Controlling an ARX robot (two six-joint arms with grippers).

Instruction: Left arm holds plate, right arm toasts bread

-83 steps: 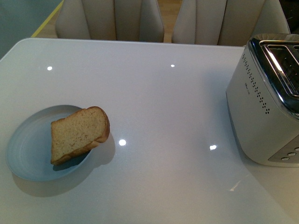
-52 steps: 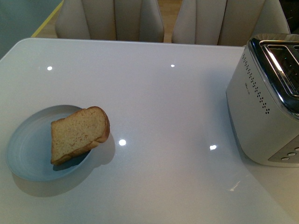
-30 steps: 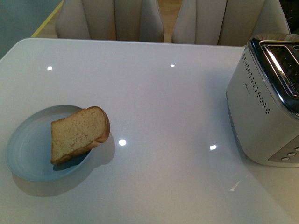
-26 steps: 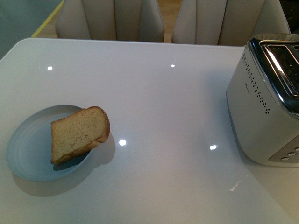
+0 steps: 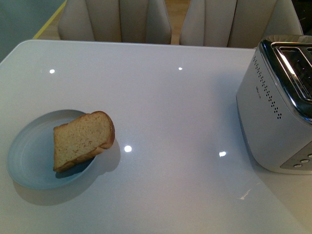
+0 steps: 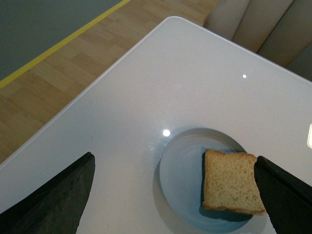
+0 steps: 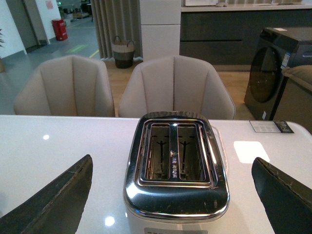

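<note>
"On the white table (image 5: 170, 97), left side: what's logged?"

"Pale blue plate (image 5: 24, 161), flat on the surface. One slice of bread (image 5: 82, 140) lies tilted in it, lower edge down in the dish, rounded top propped over the rim on the toaster (image 5: 273, 112) side. Toaster stands well apart, far right."

"And the left gripper (image 6: 174, 157)?"

"Spread wide, holding nothing. Its wrist view looks down on plate (image 6: 180, 170) and bread (image 6: 231, 181) between the two tips; no contact. Neither arm shows in the front view."

"The right gripper (image 7: 171, 159)?"

"Also wide apart, empty. Its camera faces the toaster (image 7: 175, 195): two slots up, wire guides showing inside. Two beige chairs (image 7: 63, 87) stand behind the table's far edge."
</note>
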